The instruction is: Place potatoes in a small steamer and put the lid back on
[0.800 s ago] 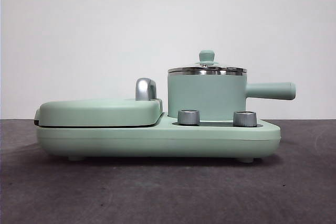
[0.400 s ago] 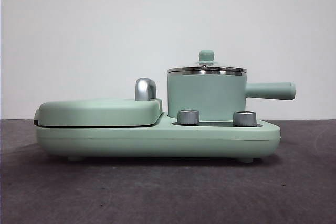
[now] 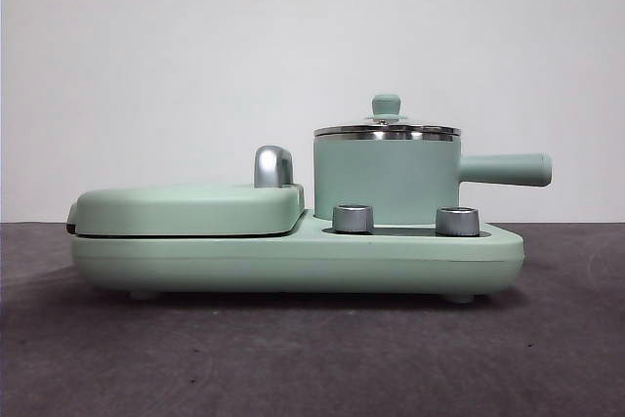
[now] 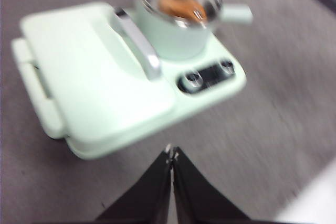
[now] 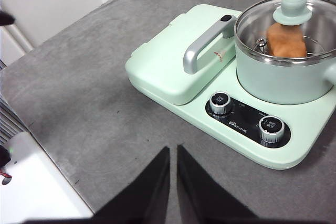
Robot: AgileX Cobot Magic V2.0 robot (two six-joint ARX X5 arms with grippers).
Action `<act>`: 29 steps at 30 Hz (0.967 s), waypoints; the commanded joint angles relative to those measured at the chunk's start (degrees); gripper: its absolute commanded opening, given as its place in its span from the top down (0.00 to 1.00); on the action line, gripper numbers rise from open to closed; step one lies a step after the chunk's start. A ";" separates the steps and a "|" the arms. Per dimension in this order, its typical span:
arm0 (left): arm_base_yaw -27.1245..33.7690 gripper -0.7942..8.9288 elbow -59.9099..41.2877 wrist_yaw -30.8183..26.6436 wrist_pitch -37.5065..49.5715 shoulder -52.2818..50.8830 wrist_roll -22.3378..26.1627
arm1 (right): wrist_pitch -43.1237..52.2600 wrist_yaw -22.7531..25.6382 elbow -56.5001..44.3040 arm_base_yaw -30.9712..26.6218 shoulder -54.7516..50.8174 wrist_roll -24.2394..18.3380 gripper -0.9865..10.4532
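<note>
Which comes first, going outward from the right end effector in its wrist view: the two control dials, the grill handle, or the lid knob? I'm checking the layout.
1. The two control dials, on the appliance's front panel, too close to rank against each other.
2. The grill handle, silver, across the flat cover behind the dials.
3. The lid knob, on top of the small steamer, farthest.

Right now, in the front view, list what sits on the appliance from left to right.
Flat grill cover → chrome handle → first dial → lid on the small steamer → second dial → steamer's side handle.
</note>
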 commanded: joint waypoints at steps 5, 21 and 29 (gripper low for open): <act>16.94 0.91 -21.55 1.42 21.07 -14.67 0.22 | 0.57 0.00 0.52 0.39 0.11 -0.48 0.90; 28.79 0.91 -51.65 -6.91 33.97 -33.35 -0.94 | 0.57 0.00 0.52 0.39 0.11 -0.48 0.90; 28.35 0.91 -53.37 -7.72 36.79 -33.53 4.09 | 0.55 0.00 0.52 0.39 0.11 -0.50 0.90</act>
